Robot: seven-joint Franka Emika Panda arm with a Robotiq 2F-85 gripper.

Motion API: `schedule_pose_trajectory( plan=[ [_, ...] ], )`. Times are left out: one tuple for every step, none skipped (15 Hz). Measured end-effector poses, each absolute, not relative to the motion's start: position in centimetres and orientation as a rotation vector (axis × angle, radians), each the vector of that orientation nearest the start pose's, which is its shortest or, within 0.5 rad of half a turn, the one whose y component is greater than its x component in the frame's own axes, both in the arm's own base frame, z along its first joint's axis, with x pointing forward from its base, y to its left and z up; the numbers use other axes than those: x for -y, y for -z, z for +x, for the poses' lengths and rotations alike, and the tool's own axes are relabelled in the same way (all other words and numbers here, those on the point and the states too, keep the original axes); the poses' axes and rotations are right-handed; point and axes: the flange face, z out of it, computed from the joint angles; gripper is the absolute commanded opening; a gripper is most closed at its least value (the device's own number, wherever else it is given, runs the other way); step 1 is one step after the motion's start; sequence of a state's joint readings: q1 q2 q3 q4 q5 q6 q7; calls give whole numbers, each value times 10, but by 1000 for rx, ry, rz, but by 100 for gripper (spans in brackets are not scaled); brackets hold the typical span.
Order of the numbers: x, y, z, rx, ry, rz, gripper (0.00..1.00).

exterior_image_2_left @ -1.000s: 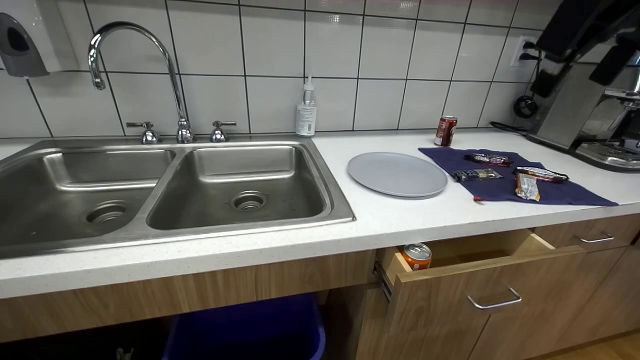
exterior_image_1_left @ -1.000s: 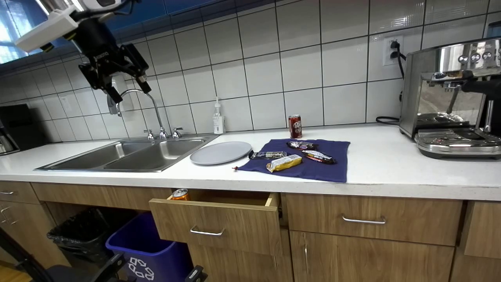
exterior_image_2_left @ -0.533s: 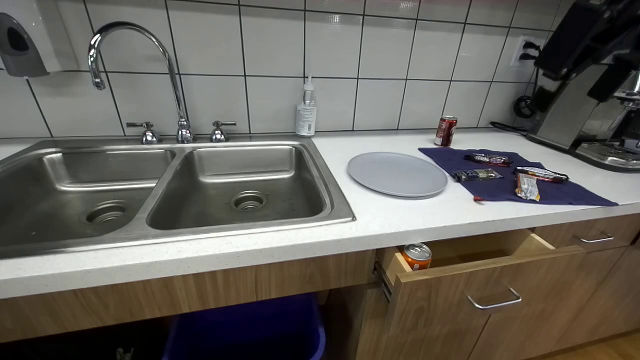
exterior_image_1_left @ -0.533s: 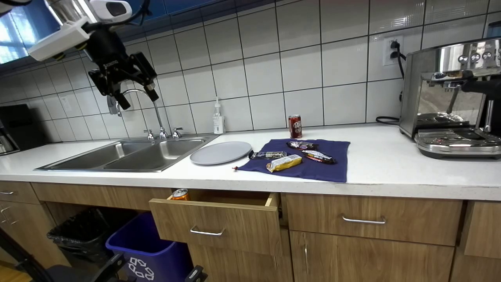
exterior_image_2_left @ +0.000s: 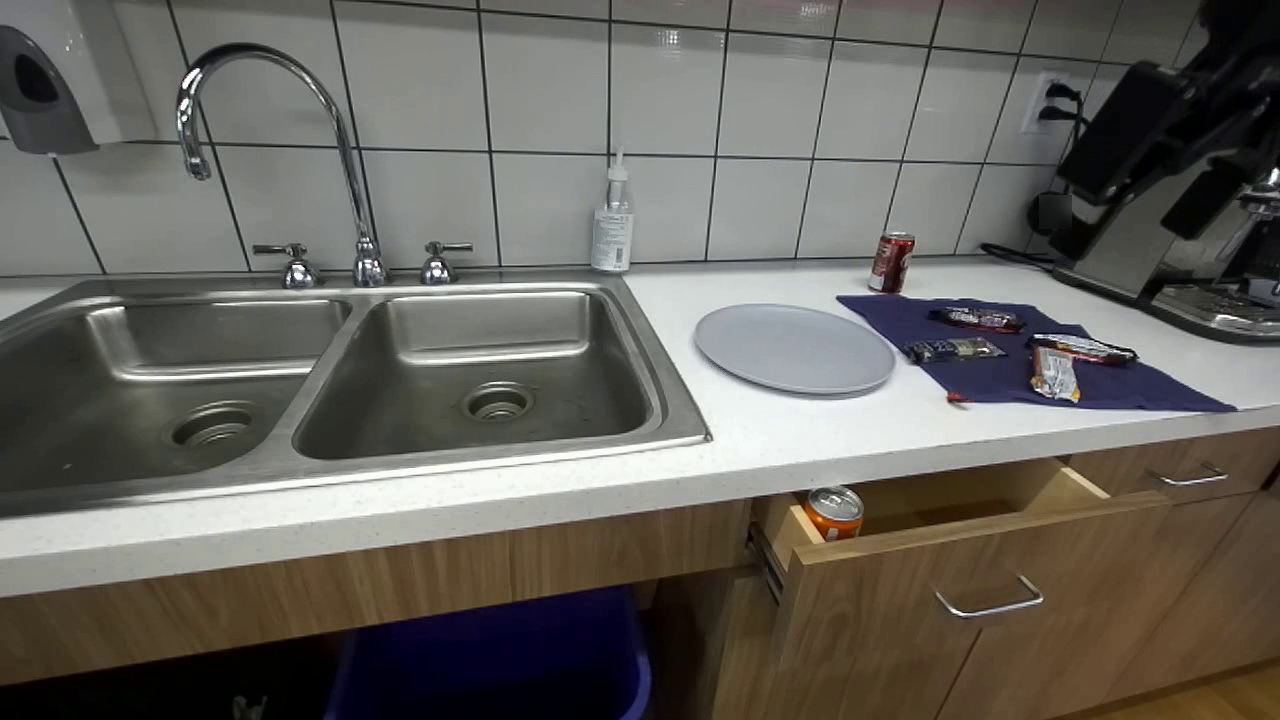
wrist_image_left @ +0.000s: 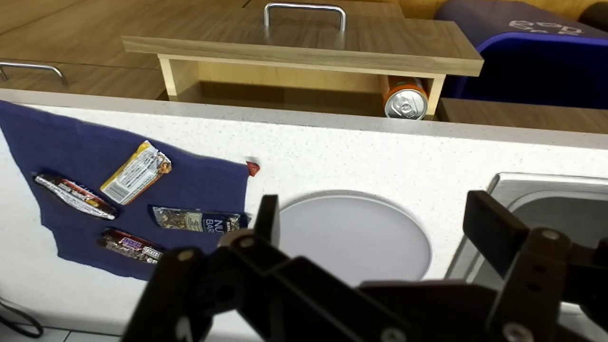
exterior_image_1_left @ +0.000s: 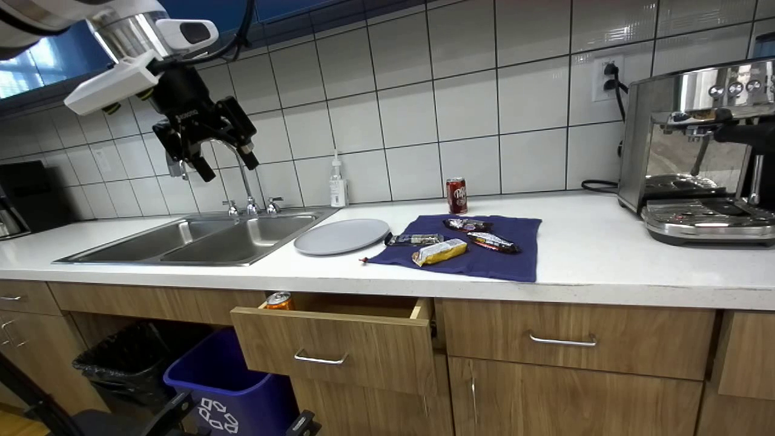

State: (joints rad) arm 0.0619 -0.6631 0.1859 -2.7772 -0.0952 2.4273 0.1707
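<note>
Gripper (exterior_image_1_left: 229, 169) is hanging in midair, jaws spread wide, gripping nothing. Gray plate (wrist_image_left: 352, 240) is lying flat on the counter (exterior_image_1_left: 581, 248) between sink (exterior_image_2_left: 676, 400) and navy cloth (wrist_image_left: 199, 181), showing between the jaws in wrist view. Guessing light, stiff, slick; sitting low, so favoring an edge pinch. Wrapped bars (wrist_image_left: 135, 173) are resting on cloth.
</note>
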Motion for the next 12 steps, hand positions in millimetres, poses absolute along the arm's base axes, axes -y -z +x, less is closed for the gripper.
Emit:
schedule_pose_trajectory(
  plan=[
    [-83,-426,351,190,545,-3219,100],
    [-81,-425,352,186,549,-3220,100],
    [-79,-424,354,181,554,-3222,100],
    [-77,-423,356,177,559,-3223,100],
    [-75,-422,357,170,562,-3222,100],
    [-72,-420,359,162,560,-3222,100],
    [-69,-419,360,150,555,-3221,100],
    [-65,-417,362,137,547,-3219,100],
    [-61,-415,363,122,536,-3218,100],
    [-57,-413,364,110,523,-3216,100],
    [-52,-410,366,99,509,-3215,100],
    [-48,-407,367,90,494,-3213,100]
  ],
)
